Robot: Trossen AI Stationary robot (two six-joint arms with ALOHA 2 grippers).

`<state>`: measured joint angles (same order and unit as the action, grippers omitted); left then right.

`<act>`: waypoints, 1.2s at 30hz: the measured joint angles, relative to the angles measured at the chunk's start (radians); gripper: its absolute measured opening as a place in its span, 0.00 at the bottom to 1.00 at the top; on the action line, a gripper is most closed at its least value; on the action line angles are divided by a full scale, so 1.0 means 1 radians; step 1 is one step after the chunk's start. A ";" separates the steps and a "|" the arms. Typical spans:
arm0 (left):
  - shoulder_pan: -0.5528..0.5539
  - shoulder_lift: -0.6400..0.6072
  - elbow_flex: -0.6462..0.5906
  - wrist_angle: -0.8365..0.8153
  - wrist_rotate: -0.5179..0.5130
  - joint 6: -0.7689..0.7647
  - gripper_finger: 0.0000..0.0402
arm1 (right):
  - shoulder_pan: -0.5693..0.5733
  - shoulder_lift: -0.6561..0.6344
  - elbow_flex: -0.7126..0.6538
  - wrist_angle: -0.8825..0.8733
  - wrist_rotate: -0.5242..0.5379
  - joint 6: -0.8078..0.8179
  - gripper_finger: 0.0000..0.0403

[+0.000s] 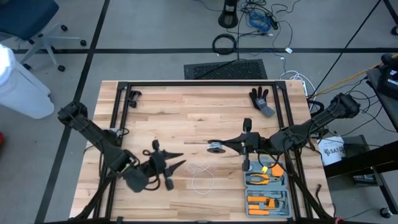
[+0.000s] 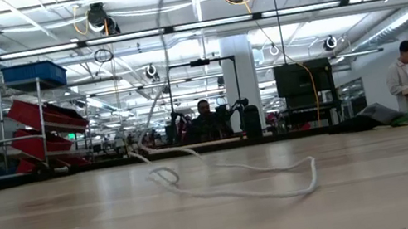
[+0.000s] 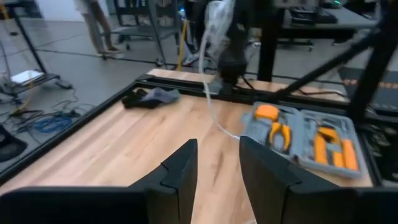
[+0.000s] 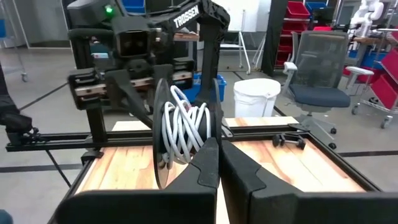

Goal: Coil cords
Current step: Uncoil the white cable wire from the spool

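Cord (image 1: 202, 180) is trailing slack across the table from the reel (image 1: 216, 147) I'm pinching in my right claw (image 1: 219, 146), steady for winding, while my left claw (image 1: 178, 160) is hanging apart, empty.

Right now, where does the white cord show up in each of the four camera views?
High view: white cord lies looped on the table, centre front, running up to the reel.
Low view: it crosses mid-picture, loose loop on the wood.
Left wrist view: a strand hangs down ahead, beside the grey tool case.
Right wrist view: wound on the reel, by the right gripper.
Shared landmark: the table.
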<state>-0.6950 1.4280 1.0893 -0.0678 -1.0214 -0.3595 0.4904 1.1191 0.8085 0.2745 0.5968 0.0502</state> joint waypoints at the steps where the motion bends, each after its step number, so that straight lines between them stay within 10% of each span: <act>1: 0.014 0.004 0.000 0.019 0.019 0.001 0.31 | 0.000 0.000 0.000 0.000 0.000 0.000 0.00; 8: 0.047 0.074 0.000 0.201 0.180 0.016 0.38 | 0.000 0.000 0.000 -0.015 0.000 0.011 0.00; 16: 0.061 0.225 0.000 0.427 0.033 0.165 0.58 | 0.002 0.000 0.000 -0.039 0.000 0.017 0.00; 36: 0.146 0.297 0.000 0.589 0.154 0.264 0.60 | -0.006 -0.027 0.000 -0.042 0.000 -0.014 0.00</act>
<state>-0.5491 1.7248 1.0893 0.5210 -0.8676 -0.0957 0.4843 1.0918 0.8089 0.2320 0.5968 0.0363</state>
